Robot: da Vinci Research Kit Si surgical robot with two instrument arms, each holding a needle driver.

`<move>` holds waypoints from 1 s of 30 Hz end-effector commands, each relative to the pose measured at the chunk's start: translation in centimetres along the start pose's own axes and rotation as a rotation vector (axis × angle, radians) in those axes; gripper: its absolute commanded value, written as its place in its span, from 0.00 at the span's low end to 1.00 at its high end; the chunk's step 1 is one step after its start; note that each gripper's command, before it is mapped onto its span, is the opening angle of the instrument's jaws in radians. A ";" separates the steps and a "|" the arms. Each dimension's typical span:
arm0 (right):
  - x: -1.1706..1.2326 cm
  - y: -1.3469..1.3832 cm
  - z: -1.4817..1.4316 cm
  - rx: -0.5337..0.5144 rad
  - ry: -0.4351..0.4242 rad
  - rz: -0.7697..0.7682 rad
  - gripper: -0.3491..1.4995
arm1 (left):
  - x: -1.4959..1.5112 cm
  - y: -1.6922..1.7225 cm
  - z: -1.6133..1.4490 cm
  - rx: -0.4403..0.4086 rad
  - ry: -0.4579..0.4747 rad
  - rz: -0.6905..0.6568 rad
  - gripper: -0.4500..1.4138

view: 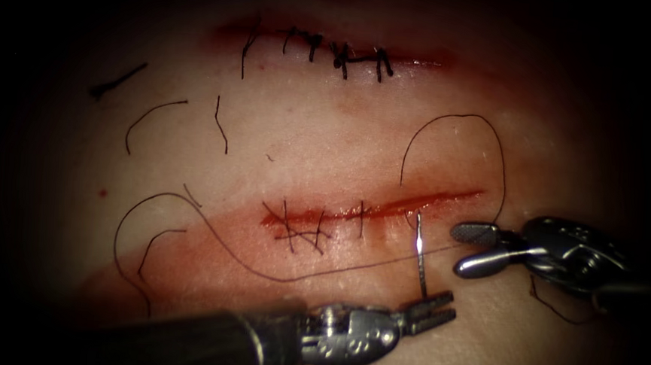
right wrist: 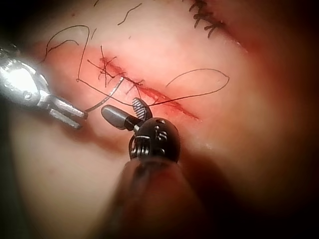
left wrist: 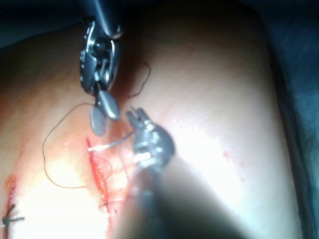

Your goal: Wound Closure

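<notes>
The needle (view: 419, 260), a thin bright steel curve, stands just below the cut (view: 384, 207), its back end pinched in the left tool (view: 438, 308), its tip at the cut's lower edge.
Nearer the far end, the right tool (view: 476, 248) has jaws spread, holding nothing; dark thread (view: 456, 138) loops above. The cut's left half carries stitches, the right stays unstitched; the farther wound (view: 333, 51) is closed on pale, glistening tissue (view: 329, 130).

Endoscope above and in front; both wrist cameras close along their shafts, sharing the cut (view: 384, 206).
</notes>
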 end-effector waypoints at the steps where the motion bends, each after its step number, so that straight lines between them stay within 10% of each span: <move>1: -0.08 0.03 0.19 0.015 -0.004 0.010 0.79 | -0.04 0.05 0.07 -0.002 0.001 -0.001 0.00; 8: -0.19 0.21 0.45 0.040 -0.008 0.045 0.78 | -0.01 0.05 0.06 -0.002 0.001 0.014 0.00; 30: -0.38 -0.07 0.00 0.095 -0.034 -0.032 0.84 | 0.11 -0.08 -0.06 0.002 -0.002 0.028 0.00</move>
